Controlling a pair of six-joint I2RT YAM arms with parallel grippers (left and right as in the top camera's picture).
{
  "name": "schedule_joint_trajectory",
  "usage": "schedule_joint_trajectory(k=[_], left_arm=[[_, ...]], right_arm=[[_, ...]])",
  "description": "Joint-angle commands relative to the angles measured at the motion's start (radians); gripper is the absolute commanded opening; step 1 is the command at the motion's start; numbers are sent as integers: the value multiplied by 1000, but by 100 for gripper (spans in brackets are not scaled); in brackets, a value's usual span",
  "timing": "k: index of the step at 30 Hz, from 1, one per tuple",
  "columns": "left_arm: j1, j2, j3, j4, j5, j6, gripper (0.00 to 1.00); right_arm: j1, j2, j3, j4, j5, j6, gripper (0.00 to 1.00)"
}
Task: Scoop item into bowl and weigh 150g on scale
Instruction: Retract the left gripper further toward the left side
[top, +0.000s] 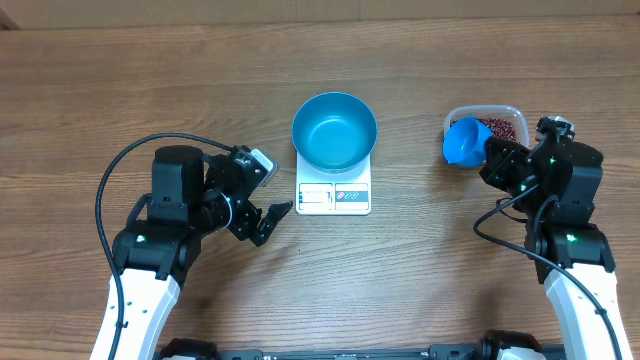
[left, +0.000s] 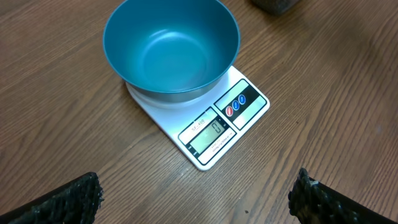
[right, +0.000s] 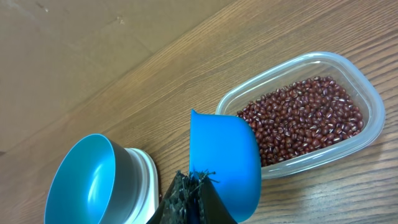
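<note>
Overhead view puts the white kitchen scale (top: 334, 196) at the middle of the wooden table (top: 120, 70), with the teal-blue bowl (top: 334, 131) sitting on its platform. The bowl's inside is bare, and it covers all of the scale except the front strip with the display. To the right of the scale, well apart from it, lies a clear plastic tub (top: 508, 113) holding the red-brown beans (top: 498, 128) in a loose layer. A small blue scoop (top: 463, 142) overlaps the end of the tub nearest the scale, and no beans can be seen in its cup. Right wrist view shows the right gripper (right: 194, 196) clenched on the scoop's handle, with the cup tilted over the tub's rim. Left of the scale, near its front corner, the left gripper (left: 198, 180) is spread wide and grasps nothing. Its two dark fingertips (left: 78, 196) frame the scale from the front in the left wrist view.
</note>
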Motion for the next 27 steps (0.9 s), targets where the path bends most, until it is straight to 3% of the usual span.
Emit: schedule_joint_trajectory(k=[1, 27], left_arm=[[8, -5, -5, -2, 18, 16, 100], [8, -5, -5, 10, 8, 27, 99]], right_arm=[[-6, -3, 29, 3, 0, -4, 4], [-6, -3, 29, 3, 0, -4, 4]])
